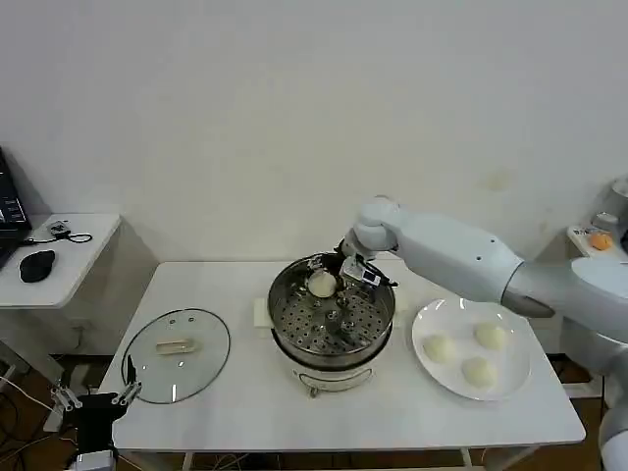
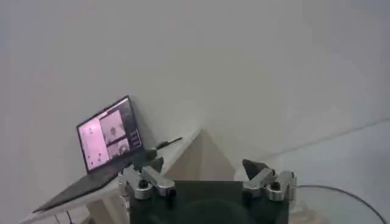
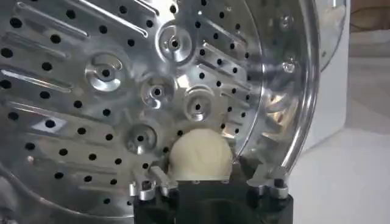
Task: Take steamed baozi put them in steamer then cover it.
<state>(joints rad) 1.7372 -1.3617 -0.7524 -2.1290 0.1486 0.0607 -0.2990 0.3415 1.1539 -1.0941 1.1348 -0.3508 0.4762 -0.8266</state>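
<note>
- Baozi, one smooth, round, cream-white bun, sat between the right gripper's open fingers inside the far left part of the steamer in the head view.
- That steamer was a round, shiny steel basket with a floor full of small holes, on a white base in the middle of the white table.
- Three more buns lay on a flat white plate just to the right of the steamer, apart from one another.
- A round glass lid with a pale handle lay flat on the table to the steamer's left, well apart from it.
- The left gripper hung high at the table's near left corner, its fingers spread and holding nothing.
- A second white table at far left carried a black mouse and the edge of a laptop.
- In the left wrist view, the left gripper showed its two metal-tipped fingers parted; beyond stood an open laptop with a pinkish lit screen, its writing too small to read, and the glass lid's rim showed at one corner.
- In the right wrist view, the right gripper had the matte, doughy bun between its open fingers, close against the steamer's perforated, ribbed steel floor and its curved polished wall.
</note>
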